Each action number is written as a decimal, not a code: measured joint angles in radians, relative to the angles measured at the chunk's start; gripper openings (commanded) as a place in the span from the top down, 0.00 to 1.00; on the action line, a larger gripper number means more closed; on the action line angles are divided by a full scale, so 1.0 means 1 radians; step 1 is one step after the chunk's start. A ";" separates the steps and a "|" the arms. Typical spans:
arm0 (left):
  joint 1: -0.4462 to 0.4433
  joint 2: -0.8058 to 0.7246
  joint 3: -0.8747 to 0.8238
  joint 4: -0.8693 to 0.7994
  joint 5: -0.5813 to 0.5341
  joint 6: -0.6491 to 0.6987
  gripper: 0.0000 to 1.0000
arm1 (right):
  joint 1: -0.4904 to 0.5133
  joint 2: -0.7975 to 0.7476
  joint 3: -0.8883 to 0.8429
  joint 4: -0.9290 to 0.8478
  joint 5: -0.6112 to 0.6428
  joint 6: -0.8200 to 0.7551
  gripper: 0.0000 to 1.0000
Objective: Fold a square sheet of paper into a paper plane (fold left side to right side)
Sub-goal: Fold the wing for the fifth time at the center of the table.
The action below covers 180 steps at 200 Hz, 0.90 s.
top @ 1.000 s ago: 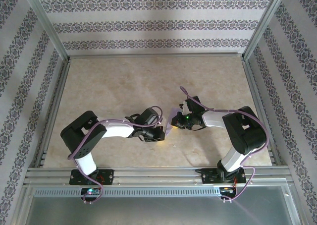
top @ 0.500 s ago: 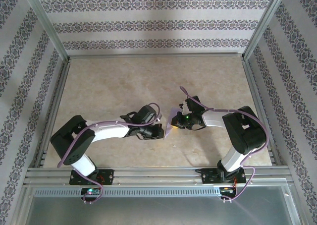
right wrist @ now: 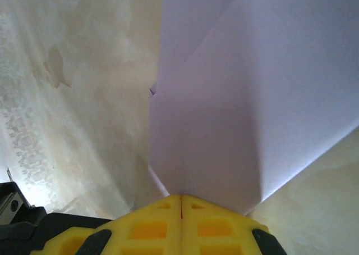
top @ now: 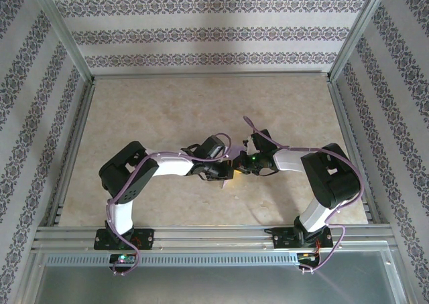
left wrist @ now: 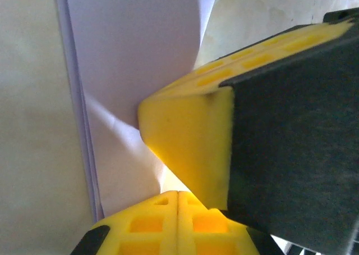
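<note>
Right wrist view is showing the right gripper (right wrist: 180, 197) pinching, jaws closed, the folded lavender sheet (right wrist: 235, 109) over the table (right wrist: 73, 98), the left gripper (left wrist: 177, 193) sitting closed beside it; light, limp and crease-prone, it is probably wanting edge grips.

Lab test cell: aluminium frame (top: 214, 236), patterned wallpaper panels (top: 201, 33), marble-look tabletop (top: 154, 110).

The thin lavender folded paper sheet (right wrist: 252, 98) looks matt and smooth, with crisp creases. The yellow moulded finger pads (right wrist: 151, 230) seem a dull, faintly grainy plastic or rubber; which is hard to tell. The beige marbled tabletop (top: 154, 110) has a soft sheen. The silver frame rails (top: 214, 234) are brushed metal, and the white arm shells (top: 167, 165) are glossy plastic.
</note>
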 measured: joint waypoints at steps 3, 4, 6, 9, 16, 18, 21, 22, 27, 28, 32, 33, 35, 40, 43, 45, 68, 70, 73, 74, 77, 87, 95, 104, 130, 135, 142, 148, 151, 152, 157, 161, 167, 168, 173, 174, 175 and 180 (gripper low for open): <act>0.000 0.002 0.000 0.000 0.000 0.002 0.96 | 0.000 0.000 0.000 0.000 0.000 0.000 1.00; 0.000 0.003 0.001 0.000 0.000 0.002 0.96 | 0.000 0.000 0.000 0.000 0.000 0.000 1.00; 0.000 0.004 0.001 0.000 0.000 0.002 0.96 | 0.000 0.000 0.000 0.000 0.000 0.000 1.00; 0.000 0.006 0.001 0.000 0.000 0.003 0.96 | 0.000 0.000 0.000 0.000 0.000 0.000 1.00; 0.000 0.008 0.002 0.000 0.000 0.005 0.96 | 0.000 0.000 0.000 0.000 0.000 0.000 1.00; 0.000 0.008 0.002 0.000 0.000 0.006 0.96 | 0.000 0.000 0.000 0.000 0.000 0.000 1.00; 0.000 0.009 0.002 0.000 0.000 0.006 0.96 | 0.000 0.000 0.000 0.000 0.000 0.000 1.00; 0.000 0.009 0.002 0.000 0.000 0.006 0.96 | 0.000 0.000 0.000 0.000 0.000 0.000 1.00; 0.000 0.009 0.002 0.000 0.000 0.009 0.96 | 0.000 0.000 0.000 0.000 0.000 0.000 1.00; 0.000 0.009 0.002 0.000 0.000 0.009 0.96 | 0.000 0.000 0.000 0.000 0.000 0.000 1.00; 0.000 0.009 0.002 0.000 0.000 0.010 0.96 | 0.000 0.000 0.000 0.000 0.000 0.000 1.00; 0.000 0.009 0.002 0.000 0.000 0.010 0.96 | 0.000 0.000 0.000 0.000 0.000 0.000 1.00; 0.000 0.009 0.002 0.000 0.000 0.010 0.96 | 0.000 0.000 0.000 0.000 0.000 0.000 1.00; 0.000 0.009 0.002 0.000 0.000 0.011 0.96 | 0.000 0.000 0.000 0.000 0.000 0.000 1.00; 0.000 0.009 0.001 0.000 0.000 0.013 0.96 | 0.000 0.000 0.000 0.000 0.000 0.000 1.00; 0.000 0.009 0.001 0.000 0.000 0.013 0.96 | 0.000 0.000 0.000 0.000 0.000 0.000 1.00; 0.000 0.005 -0.014 0.018 0.000 0.013 0.96 | 0.000 0.001 0.001 -0.001 0.000 -0.002 1.00; 0.000 0.004 -0.016 0.021 0.000 0.013 0.96 | 0.000 0.002 0.002 -0.002 0.000 -0.002 1.00; 0.000 0.001 -0.023 0.028 0.000 0.013 0.96 | 0.000 0.002 0.003 -0.004 0.000 -0.004 1.00; 0.000 0.001 -0.024 0.029 0.000 0.013 0.96 | 0.000 0.002 0.003 -0.004 0.000 -0.004 1.00; 0.000 -0.003 -0.029 0.033 0.000 0.013 0.96 | 0.000 0.003 0.004 -0.006 0.000 -0.005 1.00; 0.000 -0.015 -0.051 0.049 0.000 0.013 0.96 | 0.000 0.006 0.009 -0.012 -0.001 -0.008 1.00; 0.000 -0.025 -0.070 0.061 0.003 0.012 0.96 | 0.000 0.008 0.012 -0.015 -0.003 -0.012 1.00; 0.000 -0.040 -0.096 0.075 0.010 0.011 0.96 | 0.000 0.011 0.016 -0.019 -0.005 -0.016 1.00; -0.002 -0.100 -0.184 0.100 0.032 -0.003 0.96 | 0.000 0.021 0.029 -0.032 -0.015 -0.024 1.00; -0.002 -0.114 -0.203 0.100 0.038 -0.006 0.96 | 0.000 0.023 0.031 -0.035 -0.016 -0.026 1.00; -0.002 -0.134 -0.229 0.100 0.047 -0.008 0.96 | 0.000 0.025 0.035 -0.039 -0.018 -0.027 1.00; -0.002 -0.153 -0.252 0.100 0.055 -0.012 0.95 | 0.000 0.026 0.038 -0.040 -0.019 -0.027 1.00; -0.002 -0.163 -0.262 0.099 0.058 -0.016 0.96 | 0.000 0.026 0.040 -0.042 -0.019 -0.027 1.00; -0.002 -0.167 -0.268 0.100 0.060 -0.016 0.95 | 0.000 0.026 0.040 -0.042 -0.019 -0.027 1.00; -0.003 -0.181 -0.285 0.098 0.063 -0.019 0.95 | 0.000 0.027 0.042 -0.045 -0.019 -0.027 1.00; -0.003 -0.195 -0.301 0.099 0.066 -0.025 0.95 | 0.000 0.027 0.044 -0.048 -0.019 -0.029 0.99; -0.004 -0.213 -0.320 0.098 0.069 -0.029 0.95 | 0.000 0.027 0.048 -0.054 -0.016 -0.031 0.96; -0.004 -0.217 -0.325 0.098 0.071 -0.030 0.95 | 0.000 0.027 0.049 -0.055 -0.015 -0.031 0.95; -0.004 -0.235 -0.339 0.097 0.071 -0.033 0.95 | 0.000 0.027 0.053 -0.062 -0.011 -0.034 0.92; -0.004 -0.237 -0.341 0.097 0.071 -0.033 0.95 | 0.000 0.027 0.054 -0.062 -0.010 -0.034 0.91; -0.004 -0.239 -0.343 0.097 0.072 -0.033 0.95 | 0.000 0.027 0.055 -0.063 -0.010 -0.034 0.90; -0.004 -0.259 -0.354 0.095 0.071 -0.034 0.95 | 0.000 0.025 0.059 -0.071 -0.001 -0.037 0.86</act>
